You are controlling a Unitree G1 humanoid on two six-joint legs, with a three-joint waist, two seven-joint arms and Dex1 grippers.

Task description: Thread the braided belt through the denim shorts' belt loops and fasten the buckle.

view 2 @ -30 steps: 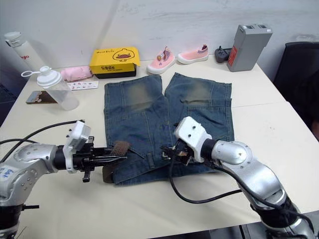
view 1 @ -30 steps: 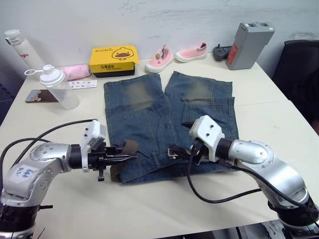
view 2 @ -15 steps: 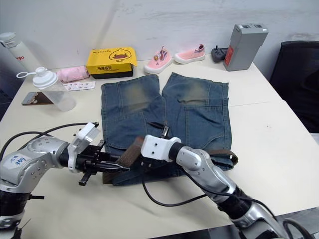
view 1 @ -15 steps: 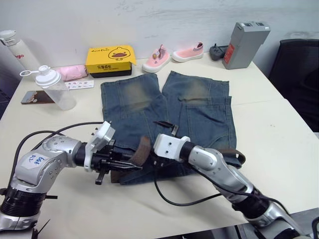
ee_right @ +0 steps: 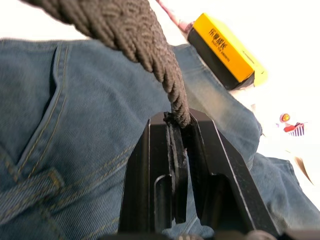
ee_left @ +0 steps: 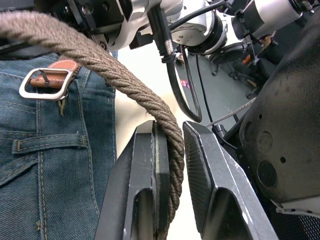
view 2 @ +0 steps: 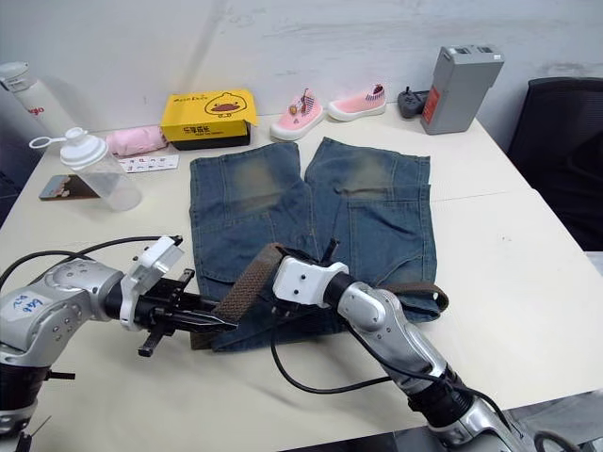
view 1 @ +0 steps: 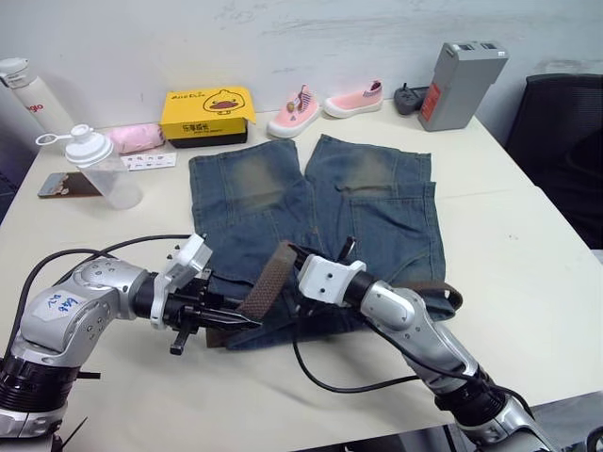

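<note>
Low in the frame, my left gripper clamps a stretch of the belt, a dark-brown strap of coarse rope-like weave. In my left wrist view the strap runs between my two black fingers and they press on it. Just right of it, near the lower centre, my right gripper is closed on the same belt; my right wrist view shows the woven end pinched between the black pads. Between my two grips the strap rises as a stiff, slanting brown band above the cloth.

The buckle, a silver rectangular frame on a reddish-brown leather tab, lies flat on the denim in my left wrist view. Another part of the belt curls in a loop at the lower right edge of the shorts.

The shorts lie flat in the middle of the cream table, waistband toward me, legs pointing to the far edge. They are faded blue denim with yellowish worn patches on both legs and tan stitching.

Farther, at upper left, stand a clear plastic shaker bottle and a white bottle with red lettering too small to read. At the top centre sits a yellow box printed with a duck, then two pink shoes, and a grey box with a red label at upper right.
</note>
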